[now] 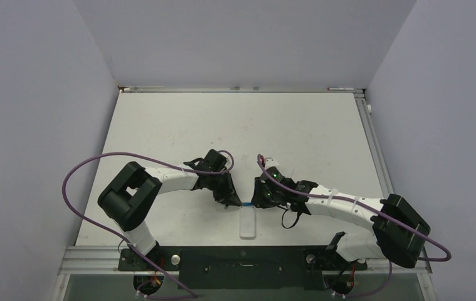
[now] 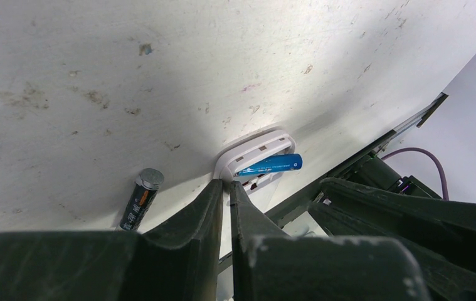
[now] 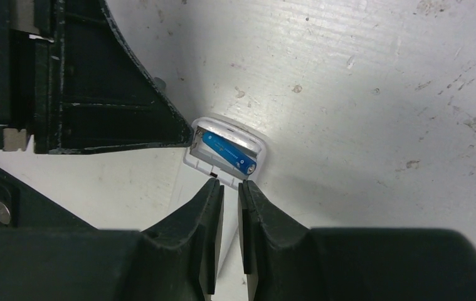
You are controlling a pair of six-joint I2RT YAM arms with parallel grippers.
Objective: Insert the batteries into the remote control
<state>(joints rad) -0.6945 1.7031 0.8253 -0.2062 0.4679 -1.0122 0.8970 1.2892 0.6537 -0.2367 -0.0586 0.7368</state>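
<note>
White plastic identifies the remote control [image 1: 248, 224], which lies on the table [image 1: 179, 125] at lower centre of the overhead view. Its long axis runs up and down the frame. The two hands meet over its upper end and cover it there, so only a sliver of blue shows between them.

The button face is not visible in any view. Both wrist views show the end with the open battery bay [image 3: 199, 152]; the rest of the body is partly hidden behind the fingers.

The blue battery [image 3: 227, 151] lies inside the bay, at a slant across it. It is not fully seated.

The dark battery [image 2: 141, 199], with a metallic cap and an orange mark on its label, lies on the table at lower left of the left wrist view. It is near the remote control but apart from it. It cannot be made out in the overhead view.

The left hand [image 2: 227, 188] is clenched, fingertips at the rim of the bay, with nothing visible between them. The right hand [image 3: 230, 186] is slightly open and closing at the opposite rim. It is not pinching the bay wall.
</note>
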